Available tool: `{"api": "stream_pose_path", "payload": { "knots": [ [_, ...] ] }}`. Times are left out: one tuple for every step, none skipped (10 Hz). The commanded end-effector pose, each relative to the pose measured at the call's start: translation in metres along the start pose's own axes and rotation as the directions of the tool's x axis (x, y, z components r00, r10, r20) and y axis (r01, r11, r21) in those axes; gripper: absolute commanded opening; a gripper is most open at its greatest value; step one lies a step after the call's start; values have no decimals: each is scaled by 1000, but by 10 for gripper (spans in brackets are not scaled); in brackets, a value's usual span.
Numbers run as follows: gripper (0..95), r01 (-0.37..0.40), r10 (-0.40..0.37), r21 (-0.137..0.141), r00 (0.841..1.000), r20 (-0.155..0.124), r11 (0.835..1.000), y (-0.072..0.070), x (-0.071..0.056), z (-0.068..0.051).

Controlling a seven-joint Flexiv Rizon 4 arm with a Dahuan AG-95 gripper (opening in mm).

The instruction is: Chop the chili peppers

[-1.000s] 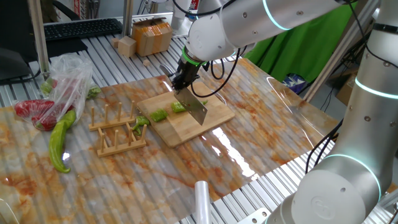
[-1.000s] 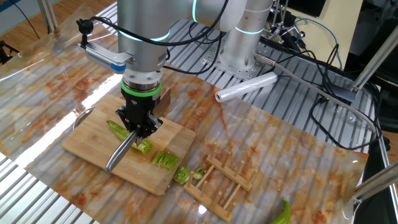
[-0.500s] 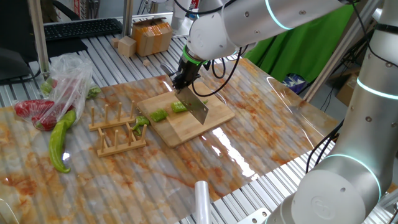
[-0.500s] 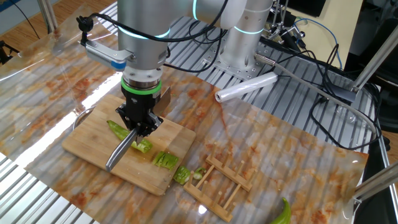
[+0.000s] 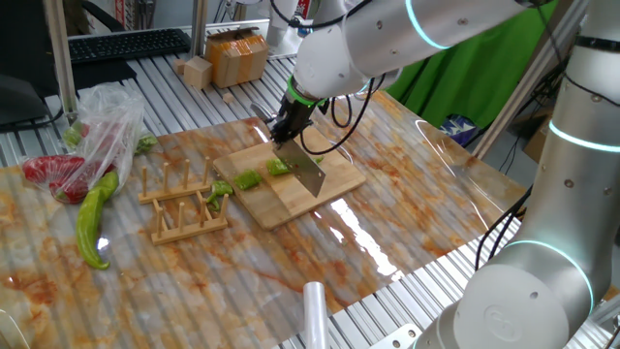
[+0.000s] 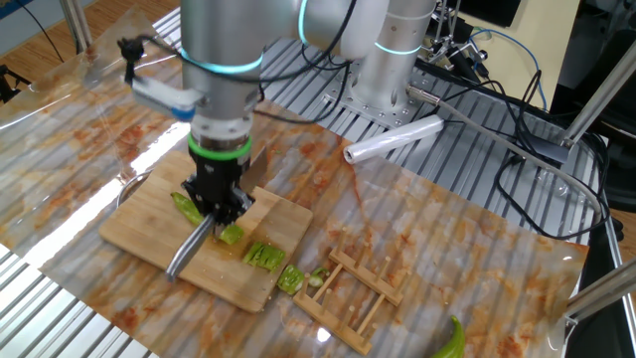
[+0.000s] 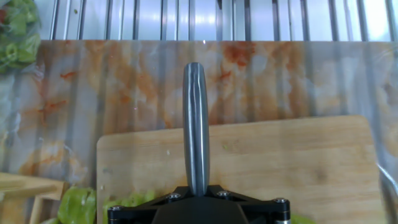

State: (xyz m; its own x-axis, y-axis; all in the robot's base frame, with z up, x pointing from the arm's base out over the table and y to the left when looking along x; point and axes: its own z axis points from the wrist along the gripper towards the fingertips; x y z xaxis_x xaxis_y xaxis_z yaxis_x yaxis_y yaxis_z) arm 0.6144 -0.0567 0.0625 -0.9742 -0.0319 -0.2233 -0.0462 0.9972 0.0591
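I had the end effector (image 6: 219,206) clenched on the knife (image 5: 302,169), blade down on the cutting board (image 6: 149,224) among the chili peppers (image 6: 185,206). Several short green chunks (image 6: 263,256) already lay cut along the board toward the wooden rack (image 6: 358,288) on the counter (image 6: 447,239). One longer piece sat uncut on the blade's far side from them, so I judged the chopping well along but unfinished.

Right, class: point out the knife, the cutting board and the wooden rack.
knife (image 5: 308,173), one fixed view, flat of the blade.
cutting board (image 6: 139,223), the other fixed view, bare wood left of the blade.
wooden rack (image 5: 184,221), one fixed view, front base rail.
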Motion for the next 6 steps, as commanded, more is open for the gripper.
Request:
{"api": "stream_pose_path", "payload": {
  "knots": [
    [0, -3, 4, -11, 999, 52, 1000, 5, -1, 31],
    [0, 1, -1, -2, 999, 53, 1000, 5, 0, 38],
    [0, -1, 1, 0, 999, 50, 1000, 5, 0, 36],
    [0, -1, 0, 4, 999, 49, 1000, 5, -1, 33],
    [0, 4, -4, 3, 999, 49, 1000, 4, -1, 31],
    [0, 5, -5, -1, 999, 50, 1000, 5, -1, 31]
  ]
}}
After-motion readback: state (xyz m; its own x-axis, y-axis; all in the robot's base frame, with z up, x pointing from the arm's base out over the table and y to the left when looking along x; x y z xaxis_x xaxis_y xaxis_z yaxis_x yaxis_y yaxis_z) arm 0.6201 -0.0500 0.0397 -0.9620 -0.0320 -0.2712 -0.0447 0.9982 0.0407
